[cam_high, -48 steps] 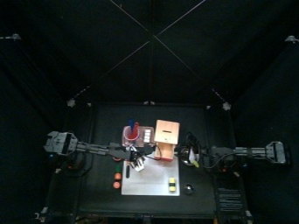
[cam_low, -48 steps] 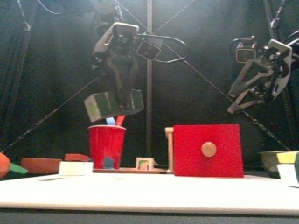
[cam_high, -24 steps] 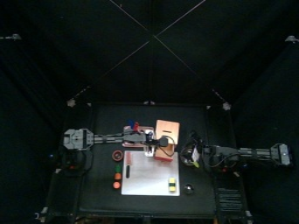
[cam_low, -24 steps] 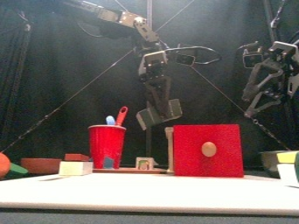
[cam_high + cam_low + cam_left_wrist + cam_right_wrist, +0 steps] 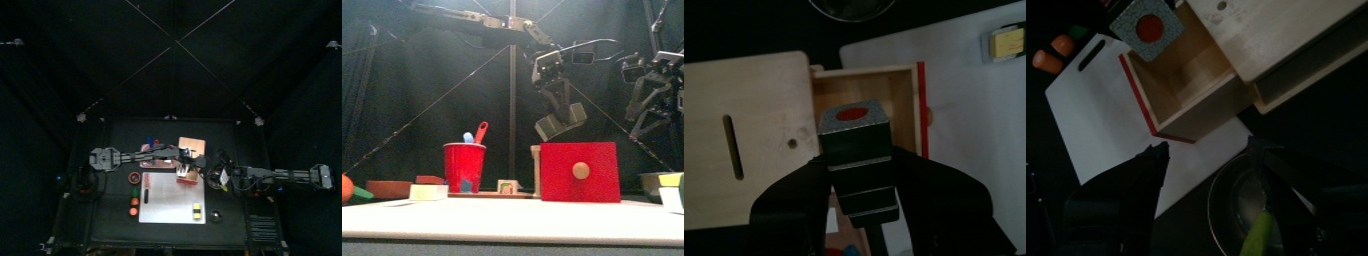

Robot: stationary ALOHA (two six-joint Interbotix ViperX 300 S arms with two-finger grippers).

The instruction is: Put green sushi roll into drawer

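Observation:
The green sushi roll [image 5: 855, 140], a dark-green block with a pale top and a red centre, hangs in my left gripper [image 5: 556, 113], which is shut on it. It is held in the air above the open drawer [image 5: 871, 90], a tan wooden cabinet whose tray with a red front [image 5: 580, 172] is pulled out. The right wrist view also shows the roll [image 5: 1146, 25] over the tray's hollow [image 5: 1186, 75]. My right gripper [image 5: 652, 112] hangs open and empty to the right of the cabinet, well above the table.
A red cup [image 5: 464, 166] holding utensils stands left of the cabinet. A white mat [image 5: 171, 200] lies in front, with red-orange pieces [image 5: 134, 206] at its left and a yellow-green piece [image 5: 197, 211] on it. A dark bowl [image 5: 1247, 215] sits under the right gripper.
My left arm has swung to the right with the roll, from above the white mat's back left part to over the open drawer. The right arm has barely moved.

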